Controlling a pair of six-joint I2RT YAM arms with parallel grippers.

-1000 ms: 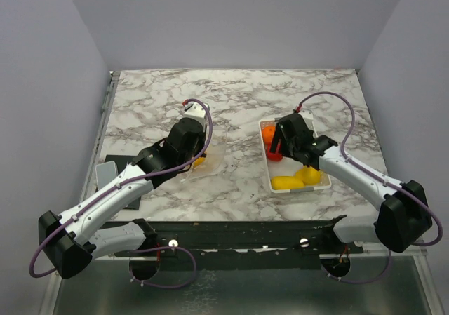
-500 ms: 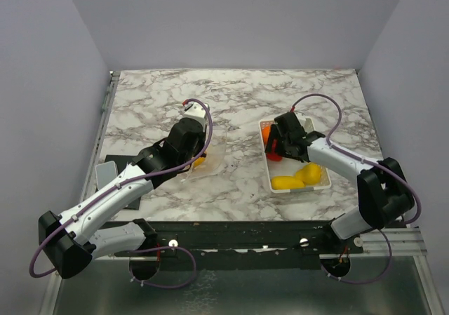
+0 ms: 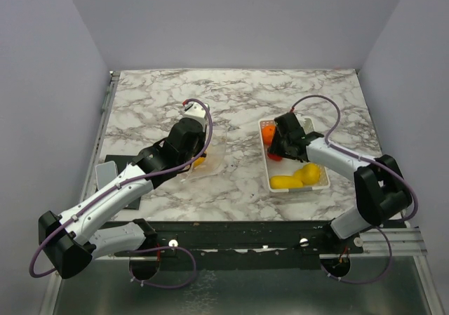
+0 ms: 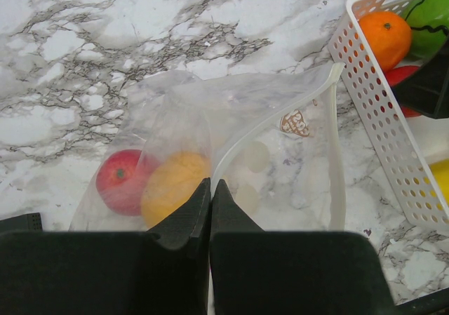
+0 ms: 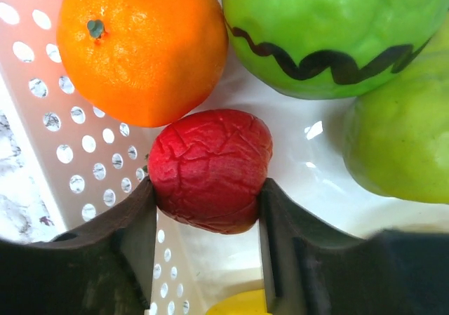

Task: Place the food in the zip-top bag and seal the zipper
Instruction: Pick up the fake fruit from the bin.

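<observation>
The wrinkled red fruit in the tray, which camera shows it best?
Right wrist: the red fruit fills the centre, inside the right gripper. The top view shows a red sliver under that gripper; the left wrist, only a red edge.

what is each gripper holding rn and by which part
The left gripper is shut on the zip-top bag, pinching its mouth edge. The right gripper clamps the wrinkled red fruit by its two sides.

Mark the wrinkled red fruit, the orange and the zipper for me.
wrinkled red fruit (image 5: 210,169), right wrist view, middle of its skin.
orange (image 5: 140,45), right wrist view, centre of its peel.
zipper (image 4: 337,161), left wrist view, strip's right-hand run.
</observation>
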